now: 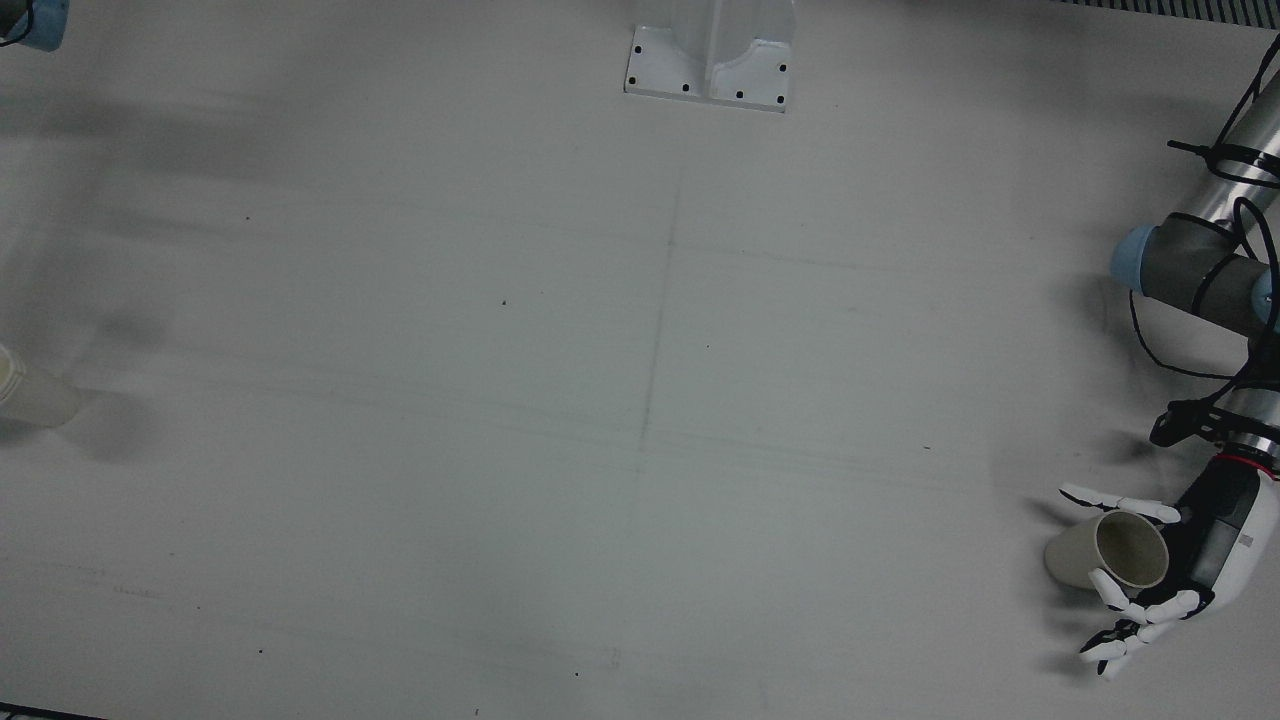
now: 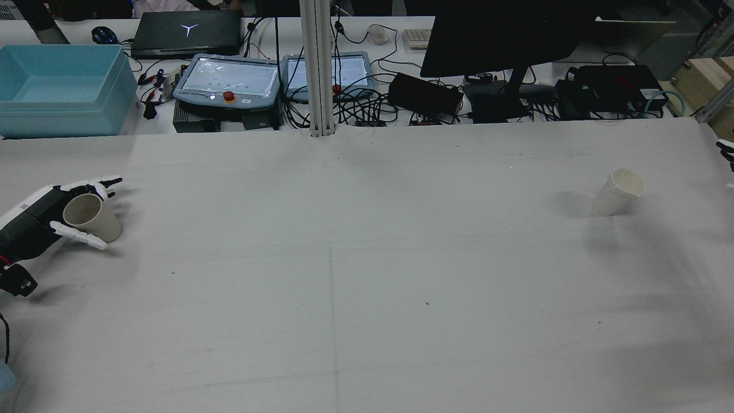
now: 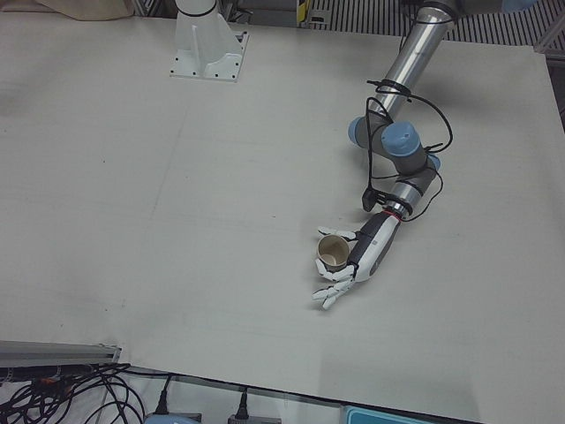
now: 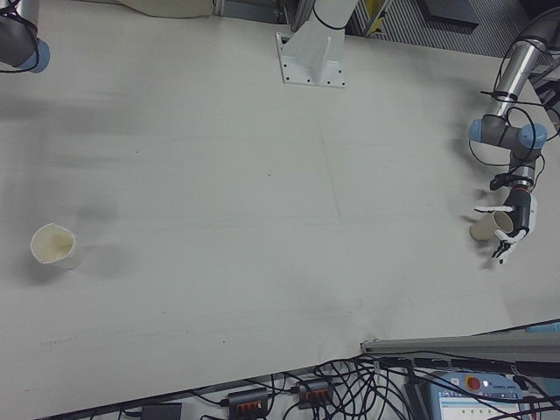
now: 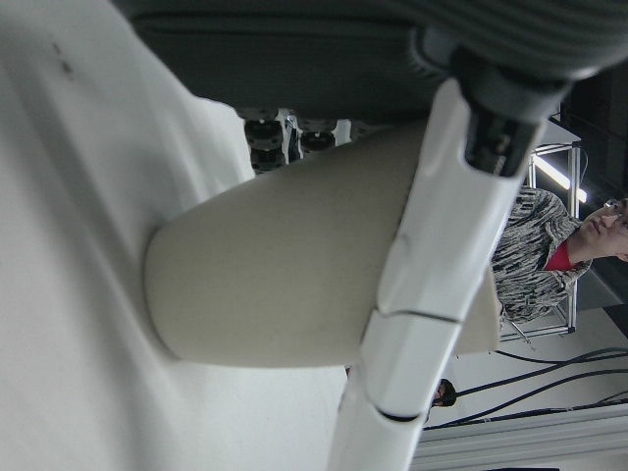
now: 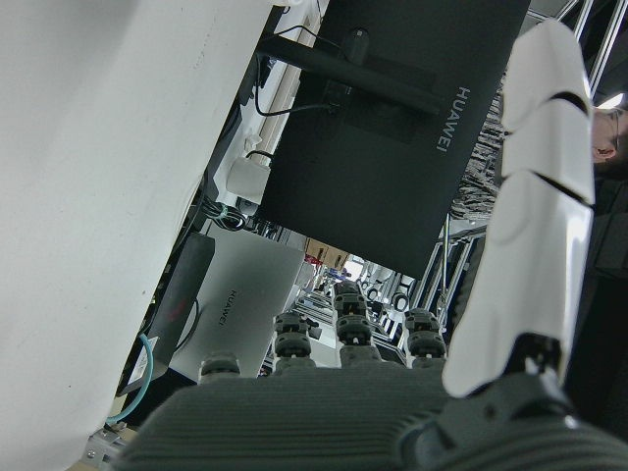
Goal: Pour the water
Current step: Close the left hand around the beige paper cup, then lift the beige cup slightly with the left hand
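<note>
Left hand (image 1: 1185, 570) is cupping a tan paper cup (image 1: 1108, 552) with fingers spread around it (base on the bench (image 1: 640, 400)), not yet clamped.

Left hand (image 4: 511, 229) cupping tan cup (image 4: 491, 227) (perhaps touching), second cup (image 4: 54, 246) well apart

Silver arm (image 3: 413, 58), blue joint caps, black cables, black-and-white left hand (image 3: 353, 265)

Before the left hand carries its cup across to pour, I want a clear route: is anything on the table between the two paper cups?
Nothing visible. The left hand cradles the beige paper cup, fingers either side. Only bare white table lies between it and the white paper cup on the far side.
</note>
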